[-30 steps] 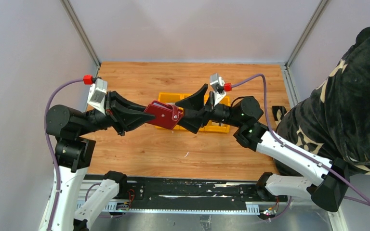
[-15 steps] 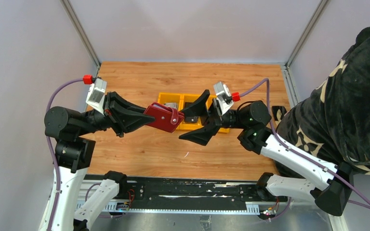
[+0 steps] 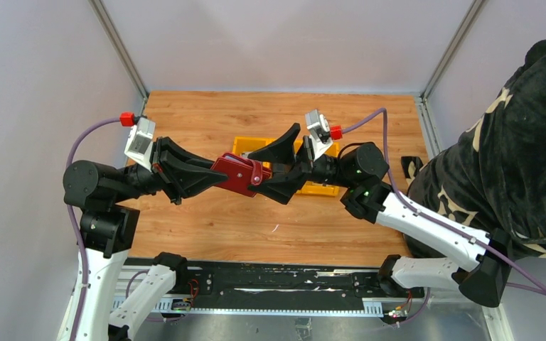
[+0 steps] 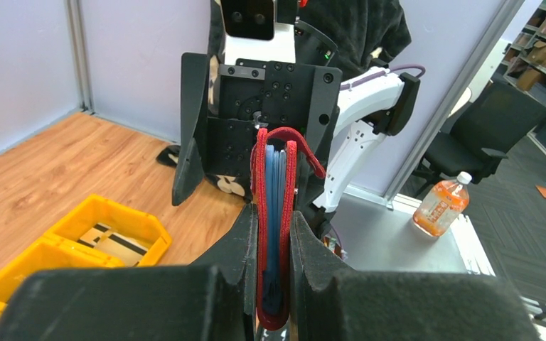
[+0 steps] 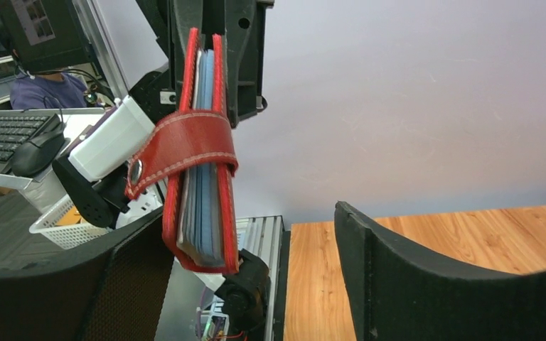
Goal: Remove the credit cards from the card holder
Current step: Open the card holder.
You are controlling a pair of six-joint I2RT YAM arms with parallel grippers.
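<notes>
The left gripper [image 3: 213,172] clamps the card holder [image 3: 240,174] by its left end and holds it in the air above the wooden table [image 3: 206,220], on the near side of the yellow bin [image 3: 245,144]. The holder is folded shut, and its closing tab [image 5: 185,153] wraps over the free edge. We see grey-blue layers [image 4: 276,206] between the red covers but cannot tell credit cards from lining. The right gripper [image 5: 256,245] stands wide, with its fingers straddling the tab end.

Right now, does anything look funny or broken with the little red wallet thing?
Nothing looks broken. The small dark red folding card holder is pinched in mid-air by the left gripper, and its pink-red closing tab loops loosely around the open edge.
</notes>
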